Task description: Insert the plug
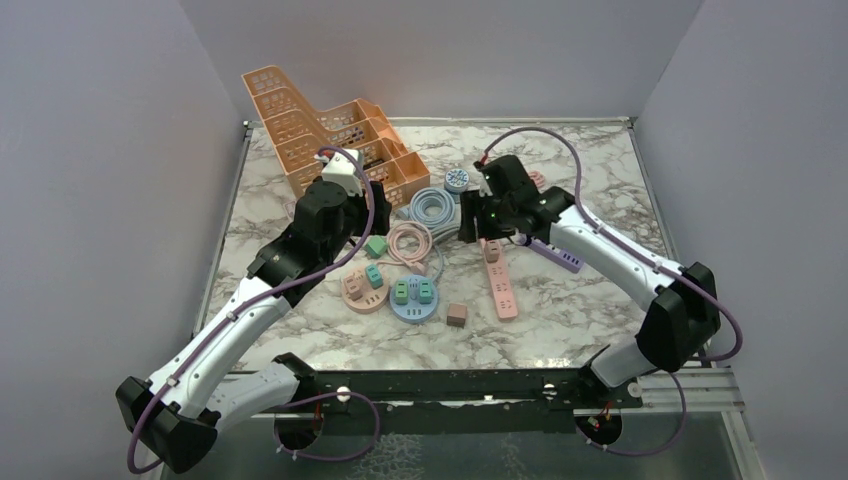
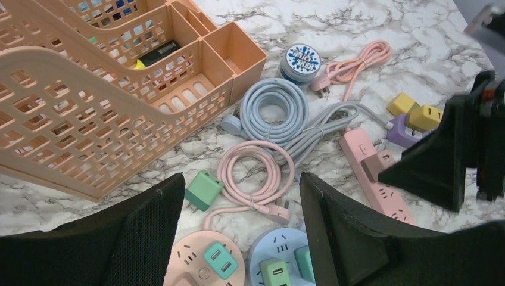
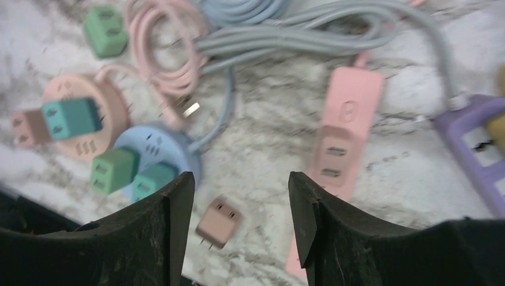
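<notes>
A pink power strip point(image 1: 499, 278) lies mid-table with a pink plug point(image 2: 379, 164) seated in it near the cable end; both also show in the right wrist view, strip point(image 3: 350, 107) and plug point(image 3: 332, 162). My right gripper point(image 1: 467, 222) hovers just left of the strip's far end, open point(image 3: 239, 185) and empty. A loose brown-pink plug point(image 3: 218, 222) lies on the marble below its gap. My left gripper point(image 1: 380, 205) is open point(image 2: 241, 182) and empty above a loose green plug point(image 2: 203, 189) and a pink cable coil point(image 2: 255, 173).
A pink round socket point(image 1: 364, 288) and a blue round socket point(image 1: 414, 298) each hold plugs. A purple strip point(image 1: 556, 254) with yellow plugs point(image 2: 417, 113) lies right. An orange organizer point(image 1: 320, 130), grey-blue cable coil point(image 1: 432, 207) and round tin point(image 1: 457, 179) sit behind.
</notes>
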Robot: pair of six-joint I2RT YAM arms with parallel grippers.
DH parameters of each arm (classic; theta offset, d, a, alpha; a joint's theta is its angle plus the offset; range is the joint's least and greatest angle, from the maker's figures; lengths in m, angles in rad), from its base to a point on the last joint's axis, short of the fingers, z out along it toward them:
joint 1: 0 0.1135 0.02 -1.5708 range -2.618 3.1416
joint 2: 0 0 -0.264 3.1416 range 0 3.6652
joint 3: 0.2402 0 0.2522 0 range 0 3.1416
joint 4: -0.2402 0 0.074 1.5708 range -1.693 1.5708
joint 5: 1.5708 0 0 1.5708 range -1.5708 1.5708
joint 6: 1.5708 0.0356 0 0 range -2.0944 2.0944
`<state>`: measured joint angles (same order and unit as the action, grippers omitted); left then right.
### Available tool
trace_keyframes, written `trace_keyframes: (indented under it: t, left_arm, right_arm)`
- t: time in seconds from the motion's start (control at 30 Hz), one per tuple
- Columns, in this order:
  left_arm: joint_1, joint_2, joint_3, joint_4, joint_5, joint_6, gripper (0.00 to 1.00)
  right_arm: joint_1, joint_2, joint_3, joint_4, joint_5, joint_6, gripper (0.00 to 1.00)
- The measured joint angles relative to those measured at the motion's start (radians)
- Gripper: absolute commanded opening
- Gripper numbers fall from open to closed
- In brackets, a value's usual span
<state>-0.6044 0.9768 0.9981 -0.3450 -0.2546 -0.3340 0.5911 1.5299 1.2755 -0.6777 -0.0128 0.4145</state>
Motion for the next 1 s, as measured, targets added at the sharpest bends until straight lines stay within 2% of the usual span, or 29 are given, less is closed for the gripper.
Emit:
trace_keyframes:
  t: [0.2, 0.4, 0.57, 0.9, 1.0]
  left_arm:
    - [0.000, 0.006, 0.013, 0.003, -0.001, -0.008, 0.73]
    - [0.000, 0.006, 0.027, 0.015, -0.001, -0.016, 0.73]
    - [0.000, 0.007, 0.027, 0.016, -0.001, -0.027, 0.73]
    - [0.000, 0.007, 0.027, 0.023, 0.002, -0.043, 0.74]
    - [0.000, 0.007, 0.027, 0.023, 0.002, -0.049, 0.74]
  right_arm:
    - [0.203, -0.033, -0.092, -0.009, -0.021, 0.065, 0.62]
    - [0.296, -0.050, -0.289, -0.021, -0.034, 0.167, 0.66]
    - [0.312, -0.045, -0.372, 0.022, -0.069, 0.218, 0.66]
    - [0.312, 0.061, -0.370, 0.110, -0.081, 0.290, 0.65]
    - [0.313, 0.088, -0.352, 0.106, -0.060, 0.309, 0.58]
